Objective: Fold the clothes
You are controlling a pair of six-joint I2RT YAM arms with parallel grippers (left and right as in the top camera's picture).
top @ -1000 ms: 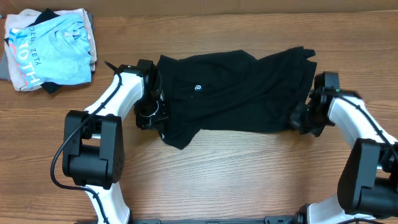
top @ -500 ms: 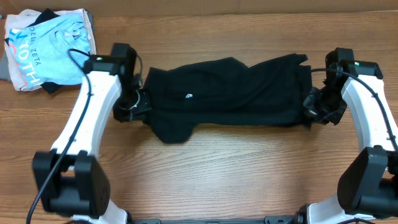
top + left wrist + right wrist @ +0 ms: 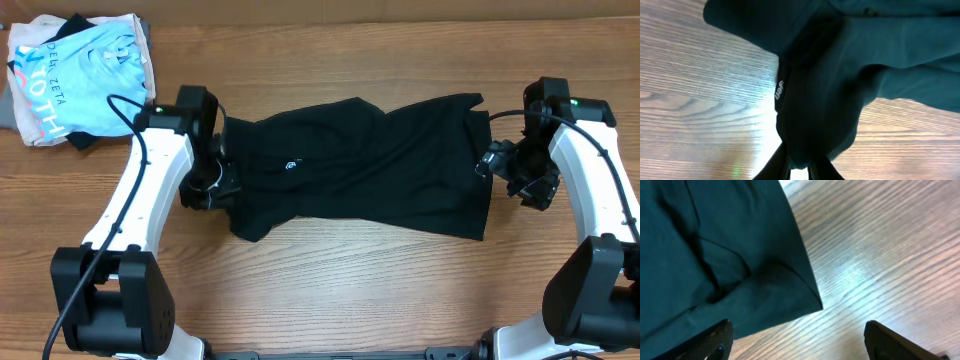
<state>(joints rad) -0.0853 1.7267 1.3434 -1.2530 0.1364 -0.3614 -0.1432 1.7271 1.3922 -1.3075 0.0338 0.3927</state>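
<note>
My left gripper (image 3: 799,161) has its fingers drawn close together, with a bunched fold of the black T-shirt (image 3: 370,165) pinched between them at the shirt's left end. My right gripper (image 3: 797,330) stands wide apart and holds nothing; the shirt's right edge lies loose on the wooden table (image 3: 350,290) just beside one finger (image 3: 715,340). The shirt is spread rumpled across the middle of the table between both arms, its small white logo (image 3: 291,166) facing up. A light blue shirt (image 3: 85,80) sits at the far left corner.

You are looking at a black tee (image 3: 370,160) bearing a white logo (image 3: 292,166), a light-blue shirt (image 3: 85,85) and a brown wood-grain table (image 3: 400,290).
</note>
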